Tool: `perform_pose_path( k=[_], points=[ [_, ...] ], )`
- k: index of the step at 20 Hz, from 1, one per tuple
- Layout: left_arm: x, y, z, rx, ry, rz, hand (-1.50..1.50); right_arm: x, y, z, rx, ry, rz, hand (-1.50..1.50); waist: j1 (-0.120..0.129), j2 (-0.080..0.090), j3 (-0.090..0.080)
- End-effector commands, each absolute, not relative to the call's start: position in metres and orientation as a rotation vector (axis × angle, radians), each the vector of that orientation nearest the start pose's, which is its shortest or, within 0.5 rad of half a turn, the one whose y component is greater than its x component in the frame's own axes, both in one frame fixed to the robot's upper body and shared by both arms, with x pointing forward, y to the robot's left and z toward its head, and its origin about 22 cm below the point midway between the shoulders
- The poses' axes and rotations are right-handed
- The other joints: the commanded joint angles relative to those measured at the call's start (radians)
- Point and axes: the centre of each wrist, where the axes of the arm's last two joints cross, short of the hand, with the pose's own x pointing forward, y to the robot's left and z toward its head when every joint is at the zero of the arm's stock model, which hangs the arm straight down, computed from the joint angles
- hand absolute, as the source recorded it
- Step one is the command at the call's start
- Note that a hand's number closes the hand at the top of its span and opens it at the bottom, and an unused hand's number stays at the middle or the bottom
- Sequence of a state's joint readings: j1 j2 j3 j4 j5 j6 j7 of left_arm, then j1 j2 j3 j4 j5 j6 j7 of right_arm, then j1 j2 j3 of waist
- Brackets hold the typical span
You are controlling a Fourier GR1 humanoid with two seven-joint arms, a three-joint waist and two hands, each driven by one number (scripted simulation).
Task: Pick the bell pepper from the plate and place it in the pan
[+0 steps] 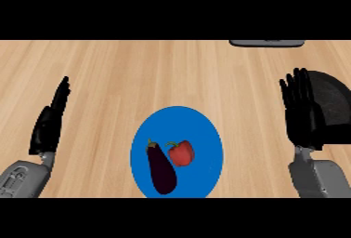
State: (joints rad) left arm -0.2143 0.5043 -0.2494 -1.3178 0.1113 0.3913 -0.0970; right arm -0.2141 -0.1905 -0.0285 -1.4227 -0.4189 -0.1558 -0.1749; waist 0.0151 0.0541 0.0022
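Note:
A red bell pepper [182, 153] lies on a blue plate [198, 125] at the lower middle of the counter, right of a dark purple eggplant [162, 169]. The black pan [334, 107] sits at the right edge, partly hidden behind my right hand [302, 109]. That hand stands open with fingers up, right of the plate and apart from it. My left hand [51, 118] is open too, fingers up, at the left of the view, well away from the plate.
A grey object [266, 42] shows at the counter's far edge, top right. Bare wooden counter [158, 74] spreads beyond the plate and between the hands.

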Motion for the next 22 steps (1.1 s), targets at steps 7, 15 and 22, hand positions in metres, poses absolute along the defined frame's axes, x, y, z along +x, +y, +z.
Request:
perform_pose_path(
  k=[7, 15, 22],
  points=[
    [0.288, 0.250, 0.025, 0.192, -1.577, -0.378, 0.00, 0.331, -0.271, 0.048, -0.398, -1.570, 0.567, -1.50, 0.042, -0.038, -0.042],
    [0.264, 0.232, 0.052, 0.101, -1.496, -0.348, 0.00, 0.291, -0.153, -0.045, -0.327, -1.604, 0.488, -1.50, -0.002, -0.055, -0.001],
    [0.274, 0.269, 0.054, 0.095, -1.495, -0.347, 0.00, 0.308, -0.155, 0.014, -0.522, -1.393, 0.922, -1.50, -0.007, -0.063, -0.006]
  ],
)
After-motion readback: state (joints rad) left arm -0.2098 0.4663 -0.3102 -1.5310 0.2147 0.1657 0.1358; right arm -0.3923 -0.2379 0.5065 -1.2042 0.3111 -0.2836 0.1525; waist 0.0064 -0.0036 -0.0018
